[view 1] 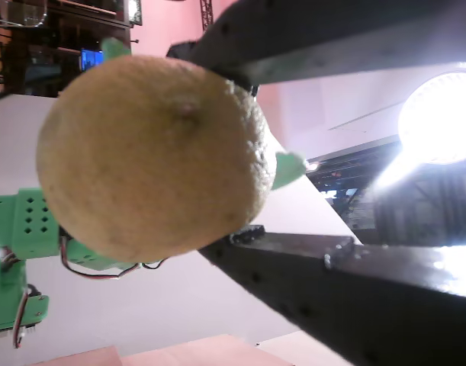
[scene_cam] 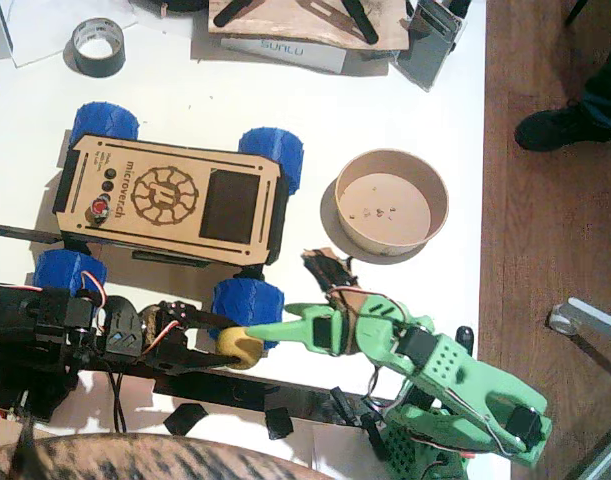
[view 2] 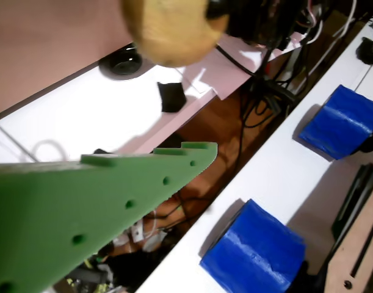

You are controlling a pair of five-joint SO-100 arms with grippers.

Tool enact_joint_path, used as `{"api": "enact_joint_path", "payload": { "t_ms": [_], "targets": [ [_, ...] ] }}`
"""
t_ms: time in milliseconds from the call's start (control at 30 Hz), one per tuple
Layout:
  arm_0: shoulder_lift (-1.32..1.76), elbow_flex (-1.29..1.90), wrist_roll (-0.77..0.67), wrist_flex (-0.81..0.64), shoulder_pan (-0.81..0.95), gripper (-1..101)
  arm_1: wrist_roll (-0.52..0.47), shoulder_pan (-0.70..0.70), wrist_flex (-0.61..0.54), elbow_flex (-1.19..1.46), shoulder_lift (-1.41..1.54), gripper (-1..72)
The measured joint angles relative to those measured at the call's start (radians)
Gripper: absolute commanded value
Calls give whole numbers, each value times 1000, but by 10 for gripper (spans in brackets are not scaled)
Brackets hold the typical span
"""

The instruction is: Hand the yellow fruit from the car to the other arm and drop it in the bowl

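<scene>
The yellow fruit (scene_cam: pixel 241 347) sits between the jaws of my left, black gripper (scene_cam: pixel 225 345), just in front of the car's near blue wheel (scene_cam: pixel 247 300). In a wrist view the fruit (view 1: pixel 152 156) fills the frame, clamped between two black jaws. My right, green gripper (scene_cam: pixel 270 318) is open, and its long green finger (scene_cam: pixel 285 330) is near the fruit. In another wrist view that finger (view 2: pixel 101 207) lies below the fruit (view 2: pixel 171 27); its other jaw is out of frame. The wooden car (scene_cam: pixel 170 195) stands at centre left. The bowl (scene_cam: pixel 392 155) holds only crumbs.
A grey tape roll (scene_cam: pixel 97 45) and boxes lie along the far edge. The table's right edge runs just past the bowl, with wooden floor and a person's shoe (scene_cam: pixel 570 125) beyond. Black scraps (scene_cam: pixel 190 418) lie near the front edge. Two blue wheels (view 2: pixel 253 256) show beside the green finger.
</scene>
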Motion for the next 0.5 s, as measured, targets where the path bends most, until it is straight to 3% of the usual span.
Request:
{"api": "enact_joint_path", "payload": {
  "t_ms": [500],
  "targets": [
    [0,0,0,20,0,0,95,-46,-181,0,-173,456]
  ]
}}
